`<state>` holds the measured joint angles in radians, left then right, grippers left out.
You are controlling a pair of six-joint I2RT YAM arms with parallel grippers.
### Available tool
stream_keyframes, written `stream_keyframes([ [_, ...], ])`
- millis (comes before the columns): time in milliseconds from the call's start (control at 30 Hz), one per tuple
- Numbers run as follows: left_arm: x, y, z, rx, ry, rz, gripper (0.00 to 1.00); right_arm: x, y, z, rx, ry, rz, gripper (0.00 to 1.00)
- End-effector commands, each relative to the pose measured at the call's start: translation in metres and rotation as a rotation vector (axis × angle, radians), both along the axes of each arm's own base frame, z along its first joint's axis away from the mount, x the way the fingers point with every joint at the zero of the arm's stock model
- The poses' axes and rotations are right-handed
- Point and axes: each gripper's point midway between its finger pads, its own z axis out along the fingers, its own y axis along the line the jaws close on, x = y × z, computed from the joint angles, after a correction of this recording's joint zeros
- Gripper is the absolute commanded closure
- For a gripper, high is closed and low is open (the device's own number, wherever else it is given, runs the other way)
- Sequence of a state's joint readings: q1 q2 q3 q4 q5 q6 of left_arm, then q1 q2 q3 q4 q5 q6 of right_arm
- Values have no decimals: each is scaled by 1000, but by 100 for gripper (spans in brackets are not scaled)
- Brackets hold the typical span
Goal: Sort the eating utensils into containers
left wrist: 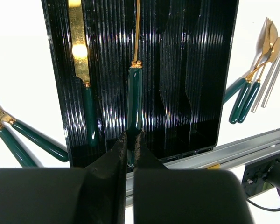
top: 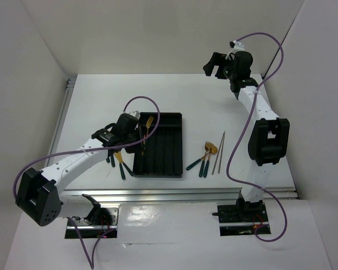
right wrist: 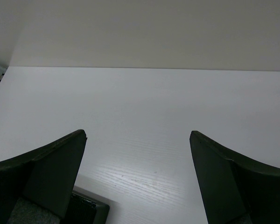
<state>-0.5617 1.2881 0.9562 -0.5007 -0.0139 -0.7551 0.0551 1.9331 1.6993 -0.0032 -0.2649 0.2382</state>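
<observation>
No readable text anywhere
Looked over all three views, can't make out any lettering, labels, brand marks or numbers, not even on the black tray (left wrist: 191,56)

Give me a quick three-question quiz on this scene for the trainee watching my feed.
1. True or false: the right gripper is shut on a fork.
2. What does the left gripper clamp? A a cup; B a teal-handled utensil; C nothing.
3. Fill in: in the top view, the chopsticks lie on the table to the ___ of the tray.

Key: 1 false, it is open and empty; 2 B; 3 right.
</observation>
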Motion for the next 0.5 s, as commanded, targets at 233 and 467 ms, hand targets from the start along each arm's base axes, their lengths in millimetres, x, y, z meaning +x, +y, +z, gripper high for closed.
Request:
stream_keyframes([
  [233,19,-12,7,-11,-37,-10,100,-5,-6,47,3,-100,-21,0],
  [467,11,-13,-18,-7,49,40,100,-7,-6,48,3,-100,-21,0],
])
